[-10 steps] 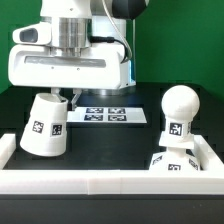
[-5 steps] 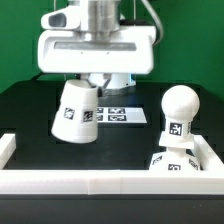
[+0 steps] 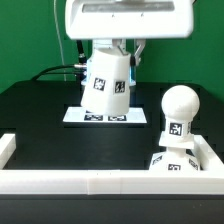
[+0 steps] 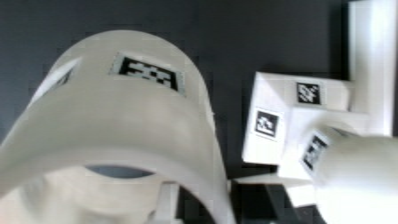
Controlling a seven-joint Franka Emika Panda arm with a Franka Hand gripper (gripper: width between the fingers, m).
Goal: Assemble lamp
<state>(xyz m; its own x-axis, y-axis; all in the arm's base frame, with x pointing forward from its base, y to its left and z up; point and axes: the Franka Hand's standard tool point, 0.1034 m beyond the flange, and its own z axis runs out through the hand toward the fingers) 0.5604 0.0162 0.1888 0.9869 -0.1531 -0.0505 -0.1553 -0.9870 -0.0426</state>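
Observation:
The white cone-shaped shade (image 3: 106, 88) hangs in the air, tilted a little, with a tag on its side, above the marker board (image 3: 140, 119). My gripper (image 3: 112, 52) is shut on the shade's upper rim; the fingertips are mostly hidden by it. The round bulb (image 3: 180, 106) stands on its stem in the square base (image 3: 170, 162) at the exterior view's right, apart from the shade. In the wrist view the shade (image 4: 125, 110) fills the left half of the picture, with my gripper (image 4: 185, 200) at its rim. The base (image 4: 285, 108) and the blurred bulb (image 4: 361, 178) lie beside it.
A white wall (image 3: 100, 184) runs along the front of the black table, with a raised corner (image 3: 6, 148) at the exterior view's left and another by the base. Cables hang behind the arm in front of the green backdrop.
The shade has been lifted off the table and carried up and toward the exterior view's right, from the left side to above the marker board. The bulb and base have not moved.

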